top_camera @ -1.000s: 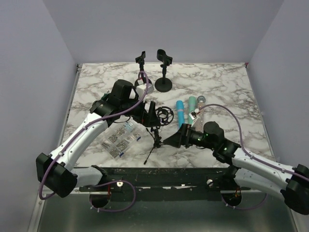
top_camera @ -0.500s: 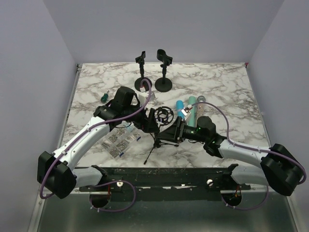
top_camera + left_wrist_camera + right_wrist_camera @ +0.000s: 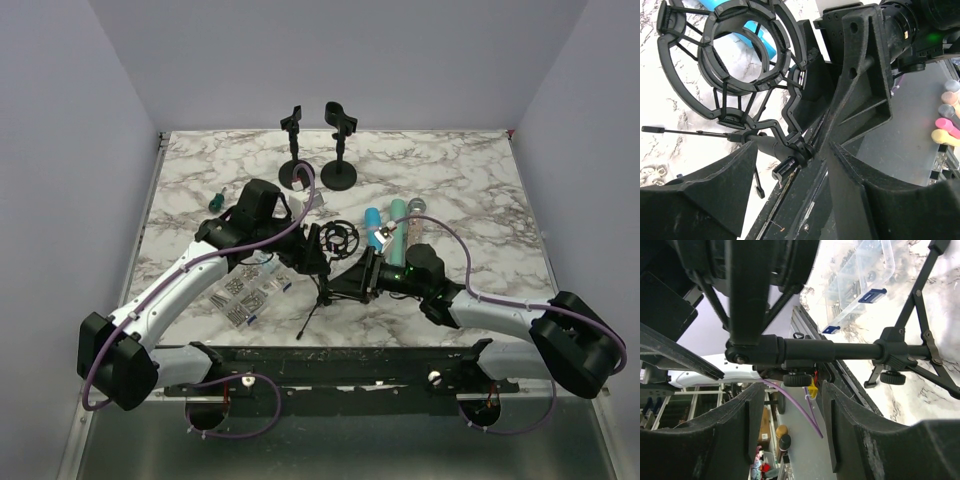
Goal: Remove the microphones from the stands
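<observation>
A black tripod stand [image 3: 322, 290] stands near the table's front, topped by a round shock mount [image 3: 341, 238] whose ring [image 3: 742, 50] is empty. Two teal microphones [image 3: 375, 228] [image 3: 399, 216] lie on the marble just right of it. My left gripper [image 3: 318, 262] reaches in from the left. Its jaws are open and straddle the stand's stem [image 3: 772, 147] by the clamp knob, a gap showing on the right side. My right gripper [image 3: 345, 283] comes from the right, open. Its fingertips [image 3: 760, 395] sit just under the stand's pole [image 3: 840, 350], not touching it.
Two more stands with clips [image 3: 293, 150] [image 3: 340, 150] rise at the back. A clear box of small parts [image 3: 250, 290] lies left of the tripod. A small green tool [image 3: 214, 200] sits at the left. The black front rail [image 3: 350, 360] runs just in front of the tripod's legs.
My right arm has shifted slightly left at the stand. My left gripper has dropped beside the stem. Both pairs of jaws have narrowed.
</observation>
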Robot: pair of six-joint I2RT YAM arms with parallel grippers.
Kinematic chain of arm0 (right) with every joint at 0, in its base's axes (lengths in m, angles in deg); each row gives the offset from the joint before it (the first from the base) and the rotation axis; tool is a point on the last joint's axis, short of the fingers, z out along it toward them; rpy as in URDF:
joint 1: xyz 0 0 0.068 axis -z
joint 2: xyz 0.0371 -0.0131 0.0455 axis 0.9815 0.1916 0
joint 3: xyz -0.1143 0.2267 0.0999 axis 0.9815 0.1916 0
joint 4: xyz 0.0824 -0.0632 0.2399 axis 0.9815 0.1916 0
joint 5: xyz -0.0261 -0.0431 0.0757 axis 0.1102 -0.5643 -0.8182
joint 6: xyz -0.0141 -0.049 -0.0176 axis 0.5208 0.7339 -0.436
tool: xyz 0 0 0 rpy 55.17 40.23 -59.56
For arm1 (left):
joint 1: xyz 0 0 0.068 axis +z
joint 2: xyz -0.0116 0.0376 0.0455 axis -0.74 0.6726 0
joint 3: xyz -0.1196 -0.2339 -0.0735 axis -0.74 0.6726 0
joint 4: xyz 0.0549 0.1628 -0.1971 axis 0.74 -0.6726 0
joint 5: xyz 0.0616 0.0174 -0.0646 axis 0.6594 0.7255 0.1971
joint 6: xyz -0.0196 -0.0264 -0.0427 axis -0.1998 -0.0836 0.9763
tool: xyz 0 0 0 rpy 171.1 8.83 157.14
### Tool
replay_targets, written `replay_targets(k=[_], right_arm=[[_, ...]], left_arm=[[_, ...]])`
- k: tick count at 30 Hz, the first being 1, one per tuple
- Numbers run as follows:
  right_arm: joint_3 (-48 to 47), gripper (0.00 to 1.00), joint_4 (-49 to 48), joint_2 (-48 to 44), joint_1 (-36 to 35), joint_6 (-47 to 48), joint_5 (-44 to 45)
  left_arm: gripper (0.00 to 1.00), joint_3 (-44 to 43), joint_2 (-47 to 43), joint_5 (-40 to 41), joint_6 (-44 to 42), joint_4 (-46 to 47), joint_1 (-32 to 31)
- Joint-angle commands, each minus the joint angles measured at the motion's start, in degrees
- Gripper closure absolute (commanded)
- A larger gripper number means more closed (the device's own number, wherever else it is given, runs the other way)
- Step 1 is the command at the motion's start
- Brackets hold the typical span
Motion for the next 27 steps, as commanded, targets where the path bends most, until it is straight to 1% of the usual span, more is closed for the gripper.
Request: replay_targets(k=[1,3,9,15,21,24,27], right_arm=[[1.3,0.45,-1.7,0.1,0.2,1.2,-0.7],[0.9,0.46,-2.5,0.9,0.2,1.1,-0.7],[0.4,0.54,-5.9,3.5,0.2,0.2,-1.6],[1.0,0.59,-6.9,3.8,0.2,0.1,-1.8],[0.1,0.64,-4.3,3.2,0.1,2.3,-1.0],[-0.7,0.73,-1.3,2.4,-0.1,4.8,0.4],[-1.6,0.78,3.0,1.7,-0.7,7.8,2.8]], left_arm=[[0.44,0.2,0.6,-2.1,-0.5,1.1,-0.7],[0.44,0.2,0.7,-2.1,-0.5,1.1,-0.9],[0.46,0.3,0.7,-1.5,-0.5,1.0,-1.2],[0.49,0.2,1.1,-1.3,-0.7,0.7,-1.4],[0.53,0.1,1.5,-1.4,-0.7,0.6,-1.6],[0.55,0.0,2.0,-1.3,-0.7,0.4,-1.8],[0.58,-0.1,2.5,-1.1,-0.7,0.2,-2.0]])
